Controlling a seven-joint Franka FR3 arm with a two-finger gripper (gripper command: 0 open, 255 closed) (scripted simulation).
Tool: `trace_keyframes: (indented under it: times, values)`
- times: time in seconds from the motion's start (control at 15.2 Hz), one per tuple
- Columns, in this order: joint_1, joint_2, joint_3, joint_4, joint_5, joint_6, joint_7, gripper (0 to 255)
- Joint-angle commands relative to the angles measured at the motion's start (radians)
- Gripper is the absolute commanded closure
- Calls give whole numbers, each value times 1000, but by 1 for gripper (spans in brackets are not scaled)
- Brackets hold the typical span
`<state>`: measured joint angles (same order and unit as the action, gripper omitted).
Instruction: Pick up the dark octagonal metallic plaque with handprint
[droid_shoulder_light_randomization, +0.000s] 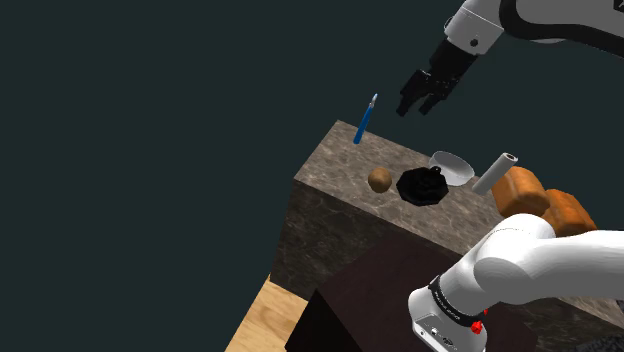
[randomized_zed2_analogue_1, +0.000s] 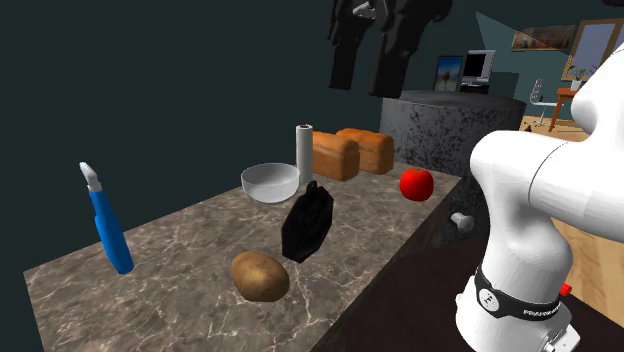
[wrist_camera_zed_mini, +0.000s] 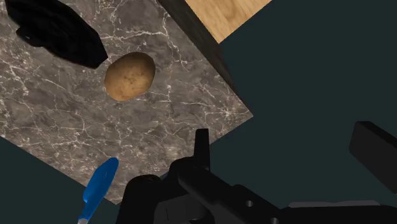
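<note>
One black plaque (droid_shoulder_light_randomization: 421, 186) well below end effector (droid_shoulder_light_randomization: 417, 107).

the black octagonal plaque (randomized_zed2_analogue_1: 307, 228) stands tilted on the marble counter (randomized_zed2_analogue_1: 180, 250).

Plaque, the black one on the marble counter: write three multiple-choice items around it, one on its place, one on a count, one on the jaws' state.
1. Where does the plaque sit?
A. between the bowl and the potato
B. inside the bowl
C. on the floor

2. How many bread loaves are on the counter?
A. one
B. two
C. four

3. How do the jaws stand?
A. shut on the plaque
B. shut on the potato
C. open, above the counter, holding nothing

Key: 1 A, the shoulder view shows it between the two; 2 B, two brown loaves stand side by side; 3 C, they stand apart in the wrist view with nothing between them.
</note>
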<state>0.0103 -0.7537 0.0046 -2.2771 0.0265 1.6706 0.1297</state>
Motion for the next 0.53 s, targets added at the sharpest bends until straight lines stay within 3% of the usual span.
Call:
trace_keyframes:
  times: [0.0,0.46]
  values:
    - [0,0,0,0,0,0,0,0]
    - [1,-52,-146,-165,-94,57,-262,0]
